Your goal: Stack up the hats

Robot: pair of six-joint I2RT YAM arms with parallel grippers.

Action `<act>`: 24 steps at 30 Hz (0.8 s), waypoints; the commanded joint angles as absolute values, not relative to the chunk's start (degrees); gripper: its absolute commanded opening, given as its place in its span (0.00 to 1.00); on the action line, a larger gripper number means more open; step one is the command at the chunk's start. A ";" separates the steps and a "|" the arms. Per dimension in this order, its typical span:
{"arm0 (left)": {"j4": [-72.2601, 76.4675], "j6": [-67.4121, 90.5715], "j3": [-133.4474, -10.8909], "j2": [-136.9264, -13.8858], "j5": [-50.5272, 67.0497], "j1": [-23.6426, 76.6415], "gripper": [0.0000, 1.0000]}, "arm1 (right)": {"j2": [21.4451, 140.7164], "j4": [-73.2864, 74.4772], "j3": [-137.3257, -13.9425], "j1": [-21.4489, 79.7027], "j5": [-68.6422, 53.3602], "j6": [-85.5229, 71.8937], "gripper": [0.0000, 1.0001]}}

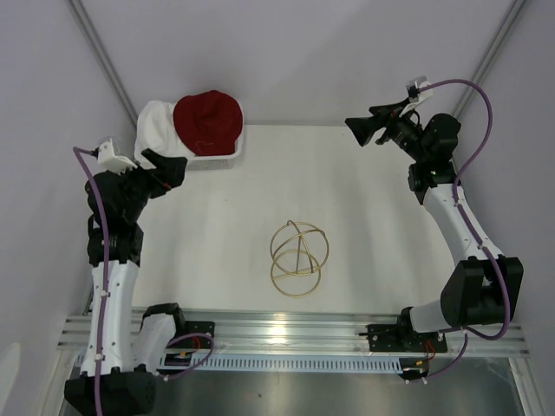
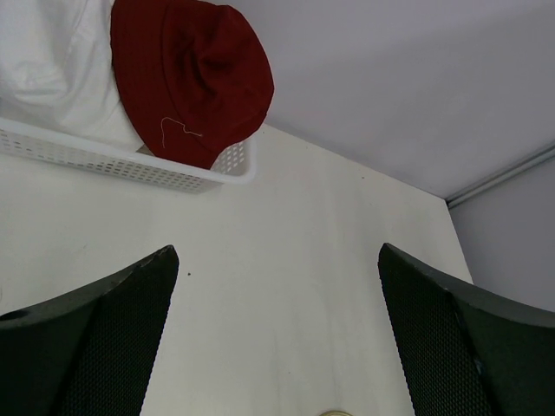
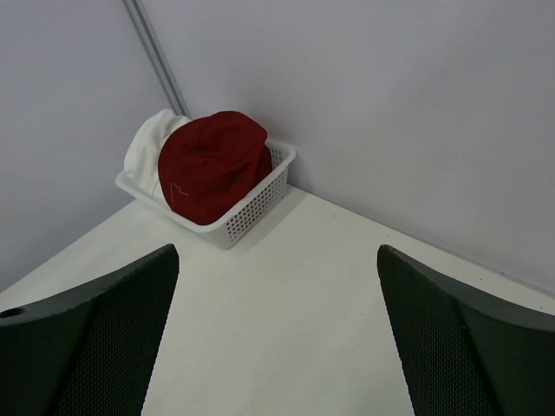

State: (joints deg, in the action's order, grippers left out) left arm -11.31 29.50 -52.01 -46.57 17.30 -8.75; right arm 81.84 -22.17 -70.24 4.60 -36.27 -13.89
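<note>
Top view, hats: the red hat (image 1: pixel 206 121) and the white hat (image 1: pixel 156 128) sit together in the basket (image 1: pixel 227 159) at the far left corner of the worktop (image 1: pixel 364 234). The red one overlaps the white one's right side.
Top view, sphere: the wire sphere (image 1: pixel 297 258) stands alone toward the near edge, about midway between the sides and well apart from the basket.
Top view, left arm: the left arm (image 1: pixel 113 286) reaches along the left edge, its tip just beside the basket's near rim.
Top view, right arm: the right arm (image 1: pixel 451 212) bends toward the far right corner, its tip pointing left, well apart from the basket.
Left wrist, fingers: the left fingers (image 2: pixel 95 338) are spread wide with nothing between them and bare worktop beyond.
Left wrist, hats: the red hat bulges over the basket's rim, with a pale thread (image 2: pixel 178 130) on its cloth. The white hat touches it on the left. The red one seems to lie partly on the white, though the frame crops both.
Right wrist, fingers: the right fingers (image 3: pixel 95 338) are wide apart and hold nothing.
Right wrist, hats: both lie in the basket at the far corner, the red in front, the white behind and to its left.
</note>
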 commanded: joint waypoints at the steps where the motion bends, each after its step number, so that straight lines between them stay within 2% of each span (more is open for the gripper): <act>1: -11.58 35.84 -58.43 -55.06 16.45 -8.18 1.00 | 82.09 -23.99 -71.89 4.92 -36.21 -13.71 0.99; 4: -12.14 37.36 -65.12 -62.38 10.30 -4.06 0.99 | 83.05 -23.29 -72.59 4.92 -36.21 -13.45 1.00; 8: -12.83 34.72 -76.97 -79.74 -1.02 3.59 0.99 | 83.58 -21.10 -74.09 4.92 -36.21 -13.53 0.99; 12: -15.55 35.33 -88.23 -94.78 -3.86 5.10 0.97 | 82.71 -21.80 -73.30 4.83 -36.30 -13.71 0.99; 15: -15.39 35.25 -94.64 -101.57 -6.05 5.45 0.97 | 82.18 -21.97 -73.13 4.83 -36.74 -13.27 0.99; 24: -7.92 31.99 -100.18 -111.87 -11.25 5.98 0.97 | 82.27 -21.53 -73.13 4.83 -36.04 -12.57 0.99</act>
